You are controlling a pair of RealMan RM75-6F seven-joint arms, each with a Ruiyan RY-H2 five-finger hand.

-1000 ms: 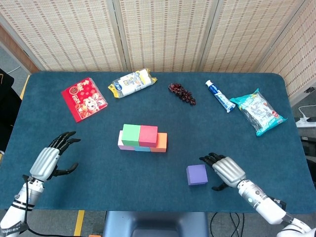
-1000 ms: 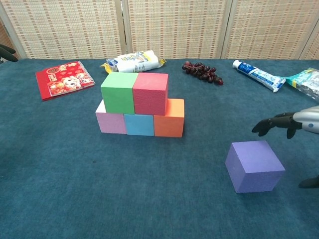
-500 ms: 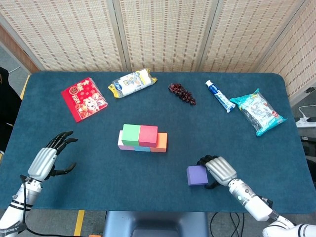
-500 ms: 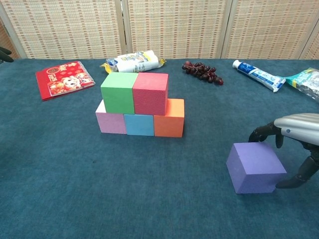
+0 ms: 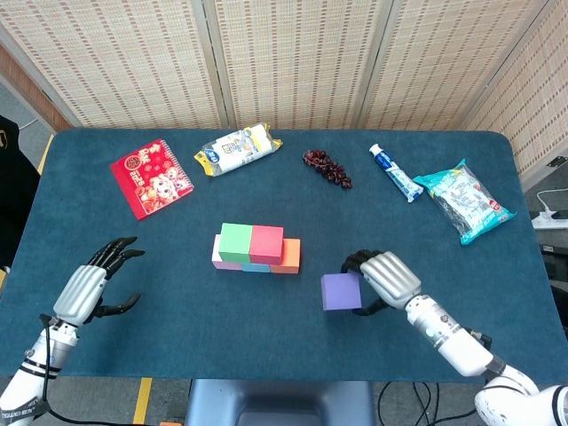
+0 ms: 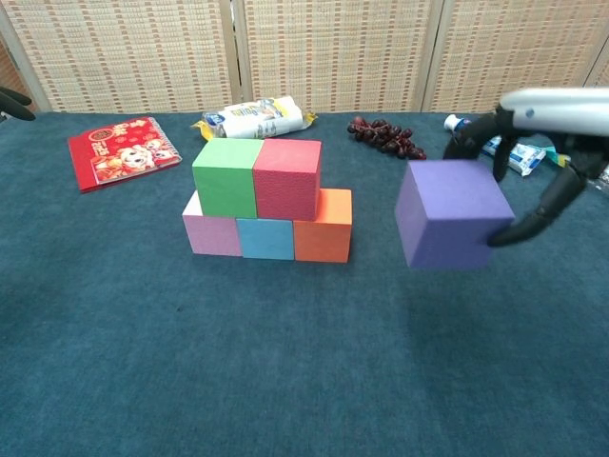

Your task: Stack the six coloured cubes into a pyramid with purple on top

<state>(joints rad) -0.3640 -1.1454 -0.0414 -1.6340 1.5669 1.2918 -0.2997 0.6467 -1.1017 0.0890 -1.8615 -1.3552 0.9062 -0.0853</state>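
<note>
Since half a second ago you have taken the purple cube (image 5: 342, 291) off the table (image 5: 177, 293): your right hand (image 5: 383, 277) is now carrying it in the air, where before it was only closing around the cube on the cloth. Your fingers (image 6: 473, 133) are curling over the far side of the cube and the thumb is pressing its near right edge, so the cube is sitting pinched between them. The chest view is showing this lift plainly, with blue cloth visible beneath the cube; the head view is only showing that the cube is lying nearer the stack than before.

Your left hand (image 5: 87, 286) is hovering over the near left part of the table with its fingers spread and nothing in it. The head view is showing it whole, while the chest view is catching only a dark fingertip at the left edge.

To the left of the purple cube, apart from it, the stack is standing: a pink cube (image 6: 211, 232), a blue cube (image 6: 266, 238) and an orange cube (image 6: 324, 233) in the bottom row, with a green cube (image 6: 226, 176) and a red cube (image 6: 286, 177) on top.

Along the far side you are seeing a red booklet (image 5: 151, 176), a snack packet (image 5: 236, 148), a bunch of grapes (image 5: 327, 167), a toothpaste tube (image 5: 395, 172) and a teal packet (image 5: 463, 200).
</note>
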